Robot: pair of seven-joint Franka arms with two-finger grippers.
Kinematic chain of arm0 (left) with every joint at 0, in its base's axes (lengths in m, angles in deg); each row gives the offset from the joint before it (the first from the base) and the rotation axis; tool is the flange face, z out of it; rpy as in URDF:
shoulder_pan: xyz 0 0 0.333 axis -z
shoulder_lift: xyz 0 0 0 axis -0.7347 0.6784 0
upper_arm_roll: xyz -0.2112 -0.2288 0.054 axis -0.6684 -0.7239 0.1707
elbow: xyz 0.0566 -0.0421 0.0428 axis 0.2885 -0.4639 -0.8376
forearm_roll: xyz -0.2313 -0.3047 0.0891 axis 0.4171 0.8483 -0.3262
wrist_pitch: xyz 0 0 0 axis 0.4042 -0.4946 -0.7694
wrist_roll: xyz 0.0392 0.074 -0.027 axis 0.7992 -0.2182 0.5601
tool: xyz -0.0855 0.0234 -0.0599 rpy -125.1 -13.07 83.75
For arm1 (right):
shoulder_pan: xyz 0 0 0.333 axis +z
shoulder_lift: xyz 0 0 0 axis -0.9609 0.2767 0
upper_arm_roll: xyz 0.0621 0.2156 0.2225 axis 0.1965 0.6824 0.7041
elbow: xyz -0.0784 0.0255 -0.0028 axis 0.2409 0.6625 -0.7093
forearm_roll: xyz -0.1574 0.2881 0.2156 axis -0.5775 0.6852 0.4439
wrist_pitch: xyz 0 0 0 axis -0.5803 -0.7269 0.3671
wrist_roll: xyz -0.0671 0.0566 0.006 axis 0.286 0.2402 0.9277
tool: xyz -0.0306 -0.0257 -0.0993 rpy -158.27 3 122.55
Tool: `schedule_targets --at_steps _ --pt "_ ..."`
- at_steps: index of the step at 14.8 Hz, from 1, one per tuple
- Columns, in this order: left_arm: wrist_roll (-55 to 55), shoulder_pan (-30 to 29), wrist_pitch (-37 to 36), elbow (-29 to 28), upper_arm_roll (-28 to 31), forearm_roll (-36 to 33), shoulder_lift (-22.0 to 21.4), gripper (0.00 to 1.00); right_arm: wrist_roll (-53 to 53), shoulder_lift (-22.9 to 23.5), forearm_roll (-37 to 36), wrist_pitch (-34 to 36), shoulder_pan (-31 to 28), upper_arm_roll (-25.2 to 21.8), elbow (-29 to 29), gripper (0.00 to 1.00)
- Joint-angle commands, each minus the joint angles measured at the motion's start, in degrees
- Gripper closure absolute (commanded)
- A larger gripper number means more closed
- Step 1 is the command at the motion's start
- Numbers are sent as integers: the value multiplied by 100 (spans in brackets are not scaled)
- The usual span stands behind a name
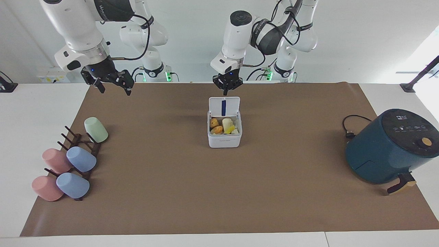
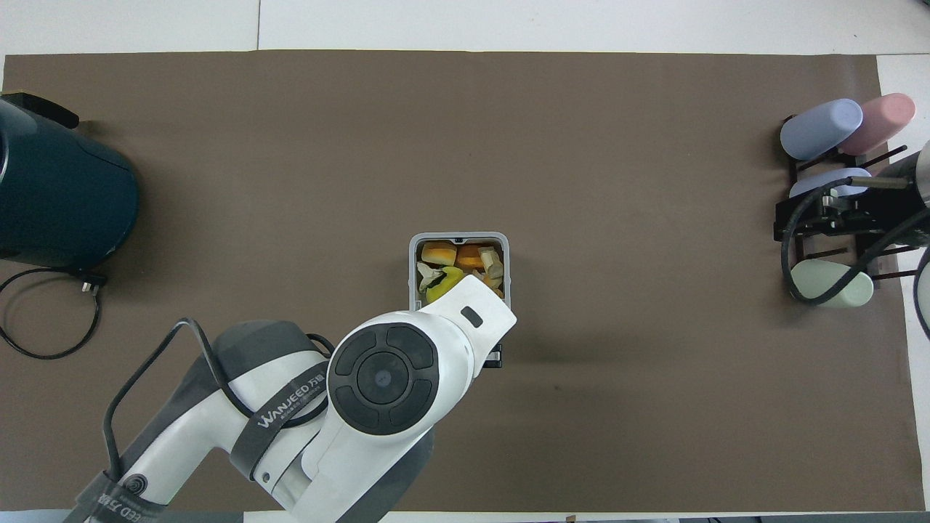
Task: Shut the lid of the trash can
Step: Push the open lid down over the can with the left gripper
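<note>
**Lid up, left gripper over its top edge**

We take the trash can [image 1: 224, 133] as landmark; it sits mid-mat on the brown mat [image 1: 240, 192], open, with food scraps [image 1: 223, 126] inside. The lid [image 1: 224, 106] stands upright on the can's robot-side edge, blue stripe facing away from the robots. The left gripper [image 1: 225, 92] hangs just above the lid's top edge, apart from it as far as we can see; its fingers are closed. In the overhead view the left arm covers the can's nearer half. The right gripper [image 1: 114, 88] waits in the air, well toward the right arm's end from the can, fingers spread, holding nothing. Cup rack with cups [image 1: 73, 161] lies toward the right arm's end from the can. Teal air fryer [image 1: 391, 145] lies toward the left arm's end.
</note>
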Motion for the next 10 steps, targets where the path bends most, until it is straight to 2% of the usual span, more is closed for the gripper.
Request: schedule_targets --at_steps 1,10 --pt "20 -99 139 65 45 60 61 100 -14 -29 114 94 -70 34 -8 0" --pt "-16 -503 297 566 89 60 456 100 -14 -29 114 94 -70 34 -8 0"
